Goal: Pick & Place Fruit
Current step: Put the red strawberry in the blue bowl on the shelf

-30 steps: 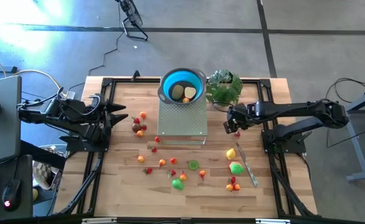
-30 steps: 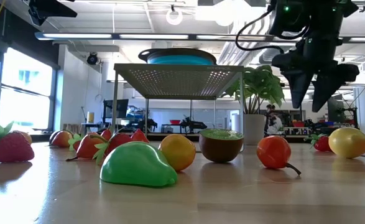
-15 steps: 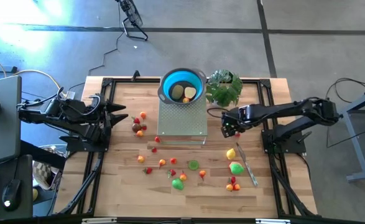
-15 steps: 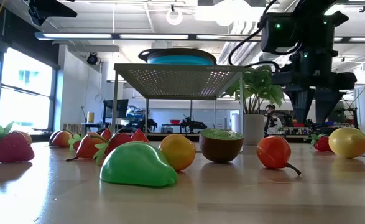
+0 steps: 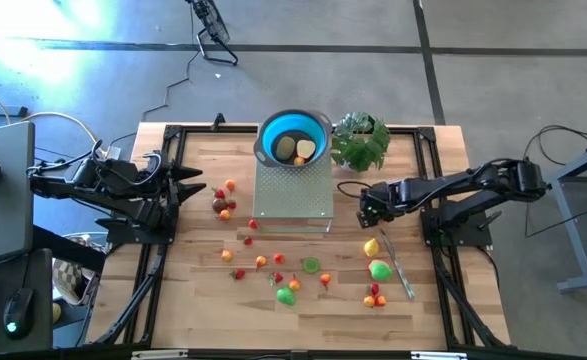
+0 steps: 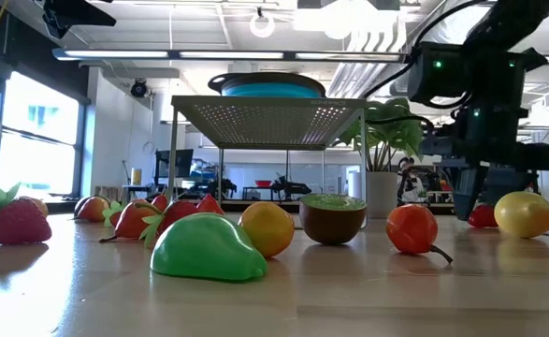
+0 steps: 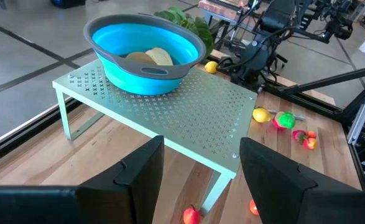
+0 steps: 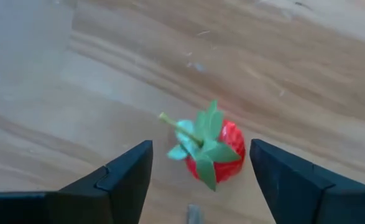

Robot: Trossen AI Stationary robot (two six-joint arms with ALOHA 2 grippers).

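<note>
My right gripper is open and points down at a red toy strawberry with green leaves that lies on the wood. One finger stands on each side of it, not touching. In the high view this gripper is right of the rack. In the low view it hangs just above the table, with the strawberry below it. My left gripper waits open at the table's left side. Several small fruits lie scattered on the near half of the table.
A blue bowl holding some pieces stands on a pale perforated rack at the middle far side. A leafy plant stands right of it. A yellow lemon, a green pear and a slim knife lie near the right gripper.
My right gripper has come down from well above the table to just over the strawberry, shifting slightly toward the near edge. Its fingers have stayed open.
</note>
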